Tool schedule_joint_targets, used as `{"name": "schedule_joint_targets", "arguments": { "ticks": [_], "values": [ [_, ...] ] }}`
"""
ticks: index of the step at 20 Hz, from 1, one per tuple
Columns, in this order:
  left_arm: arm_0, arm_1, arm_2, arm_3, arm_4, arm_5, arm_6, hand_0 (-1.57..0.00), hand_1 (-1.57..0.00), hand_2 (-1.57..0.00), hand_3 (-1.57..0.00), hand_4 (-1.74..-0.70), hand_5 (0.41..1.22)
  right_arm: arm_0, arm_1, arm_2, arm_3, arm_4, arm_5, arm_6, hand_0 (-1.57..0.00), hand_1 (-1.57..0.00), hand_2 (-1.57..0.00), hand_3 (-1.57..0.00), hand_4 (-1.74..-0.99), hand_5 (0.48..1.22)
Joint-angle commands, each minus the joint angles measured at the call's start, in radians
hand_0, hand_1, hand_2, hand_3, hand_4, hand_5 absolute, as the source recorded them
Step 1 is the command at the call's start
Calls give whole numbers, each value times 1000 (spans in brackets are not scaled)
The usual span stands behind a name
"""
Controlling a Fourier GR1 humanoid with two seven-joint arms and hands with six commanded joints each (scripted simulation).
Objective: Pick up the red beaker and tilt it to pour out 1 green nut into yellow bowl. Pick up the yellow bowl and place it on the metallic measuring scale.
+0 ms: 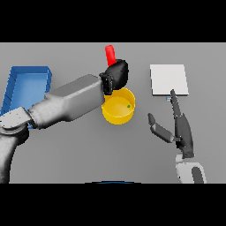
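We see the grey counter (66,154) filling the head view, and everything else sits on it or hangs over it. The largest thing on it is a blue tray (26,84) at the far left, partly covered by the left arm, which reaches across from the lower left toward the middle. Next in size is the metallic measuring scale (168,79), a pale flat square lying at the upper right, well apart from the tray. The yellow bowl (118,110) stands near the centre of the counter, left of the scale and apart from it. Our left hand (116,76) is above the bowl's far rim, its fingers curled round the red beaker (110,54), whose upper part sticks up beyond the hand, leaning slightly left. Our right hand (180,128) is at the lower right, below the scale, holding nothing, its fingers straight with one pointing toward the scale's near edge and the thumb spread out to the left. Smallest of all, one green nut (128,106) lies inside the bowl, toward its right side.
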Motion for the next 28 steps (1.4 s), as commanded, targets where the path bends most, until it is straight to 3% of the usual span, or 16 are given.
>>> {"name": "schedule_joint_targets", "arguments": {
  "ticks": [1,6,9,11,15,18,21,22,25,28],
  "values": [
    [-10,-8,-15,-4,-7,-9,1,-1571,-1571,-1571,-1571,-1722,1221,4,4,0,3,-10,5,-1,1,1,1,1,-1154,634],
    [-110,9,-42,35,4,5,-60,-1571,-1571,-1571,-1571,-1721,1221,1,8,-5,-3,-27,8,-16,1,1,1,1,-1157,638],
    [-218,55,-21,91,17,47,-66,-1571,-1571,-1571,-1571,-1725,1221,-7,8,3,4,-24,16,-31,1,1,1,1,-1154,654],
    [-271,79,30,155,60,91,-62,-1571,-1571,-1571,-1179,-1731,1221,-17,7,1,18,-18,11,-30,1,1,1,1,-1160,660],
    [-365,114,211,356,232,109,-5,-1571,-1571,-1571,-1410,-1729,1221,-18,14,5,7,-33,21,-33,1,1,1,1,-1156,658],
    [-372,184,430,462,466,122,61,-1571,-1571,-1571,-1427,-1735,1221,-35,4,10,20,20,-10,-10,1,1,1,1,-1140,637],
    [-337,239,579,551,652,177,127,-1571,-1571,-1571,-1394,-1738,1221,-43,12,15,28,3,3,-26,1,1,1,1,-1129,625],
    [-318,279,624,572,712,196,108,-1571,-1571,-1571,-1430,-1739,1221,-40,10,6,31,-27,19,-48,1,1,1,1,-1110,623],
    [-237,338,727,621,875,253,151,-1571,-1571,-1571,-1499,-1740,1221,-36,2,-2,31,-71,54,-58,1,1,1,1,-1081,631],
    [-120,389,779,638,993,324,207,-1571,-1571,-1571,-1534,-1740,1221,-42,-4,-4,33,-79,62,-46,1,1,1,1,-1126,651]
  ]
}}
